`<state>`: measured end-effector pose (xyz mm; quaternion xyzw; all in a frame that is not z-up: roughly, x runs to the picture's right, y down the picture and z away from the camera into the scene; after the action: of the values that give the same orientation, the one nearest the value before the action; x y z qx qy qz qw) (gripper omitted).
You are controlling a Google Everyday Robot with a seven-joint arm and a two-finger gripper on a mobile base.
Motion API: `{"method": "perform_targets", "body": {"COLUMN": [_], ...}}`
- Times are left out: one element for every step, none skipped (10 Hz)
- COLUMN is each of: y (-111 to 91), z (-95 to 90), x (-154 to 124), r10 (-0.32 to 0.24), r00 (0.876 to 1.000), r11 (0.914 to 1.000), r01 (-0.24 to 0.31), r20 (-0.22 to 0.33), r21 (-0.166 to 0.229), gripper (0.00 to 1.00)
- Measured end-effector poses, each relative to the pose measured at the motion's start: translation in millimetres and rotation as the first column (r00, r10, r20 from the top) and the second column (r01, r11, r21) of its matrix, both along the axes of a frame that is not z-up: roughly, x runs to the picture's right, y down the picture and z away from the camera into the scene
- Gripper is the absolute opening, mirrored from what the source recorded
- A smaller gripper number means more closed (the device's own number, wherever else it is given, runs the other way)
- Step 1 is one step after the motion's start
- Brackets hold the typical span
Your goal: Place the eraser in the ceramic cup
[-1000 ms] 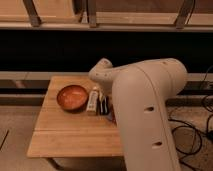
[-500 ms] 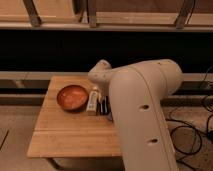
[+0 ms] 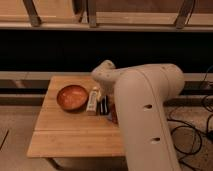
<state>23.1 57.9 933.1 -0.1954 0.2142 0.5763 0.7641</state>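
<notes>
**A:** Here's what bugs me. The small black rectangular eraser (image 3: pixel 104 106) is lying flat on the light wooden table (image 3: pixel 70 135), off to the right of the wide orange-brown bowl (image 3: pixel 72 96). The white oblong labelled item (image 3: pixel 93 100) is squeezed in between, just beside the eraser. If the arm comes down a bit off, I reckon the pincer grabs or shoves the white thing instead, or knocks the eraser toward the bowl.

**B:** Yeah, and where's the pale ceramic cup? I can't find it. If it's further right of the bowl, the bulky white arm (image 3: pixel 145 115) is blocking it, so a blind drop could miss the rim or tip it over.

**A:** Same with the pincer. It's hidden behind that arm, somewhere right of the bowl past the eraser, I'd guess. Can't tell if it's wide, narrow or holding anything. The eraser's on the table though, so it's not picked up yet.

**B:** Pose-wise, the thick link rises from the bottom edge and bends over at the top. A rounded joint (image 3: pixel 103 74) sits above and right of the bowl, angled down at the table.
</notes>
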Motion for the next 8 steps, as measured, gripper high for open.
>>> {"method": "perform_targets", "body": {"y": [-2, -2, 0, 4, 8, 12, 14, 14], "z": [3.3, 6.1, 10.0, 13.7, 19.6, 25.0, 30.9, 37.4], "x": [-5, -8, -9, -10, -9, -6, -5, -4], "r10": [-0.01, -0.018, -0.024, -0.024, -0.02, -0.011, 0.003, 0.013], "r00": [1.0, 0.999, 0.998, 0.998, 0.997, 0.997, 0.997, 0.997], "r11": [0.9999, 0.9998, 0.9996, 0.9993, 0.9988, 0.9982, 0.9974, 0.997], "r01": [0.01, 0.018, 0.025, 0.025, 0.023, 0.016, 0.002, -0.007], "r20": [0.026, 0.04, 0.053, 0.063, 0.069, 0.071, 0.076, 0.08], "r21": [0.0, -0.002, -0.013, -0.028, -0.043, -0.058, -0.071, -0.077], "gripper": [0.8, 0.8, 0.8, 0.8, 0.8, 0.8, 0.8, 0.8]}}
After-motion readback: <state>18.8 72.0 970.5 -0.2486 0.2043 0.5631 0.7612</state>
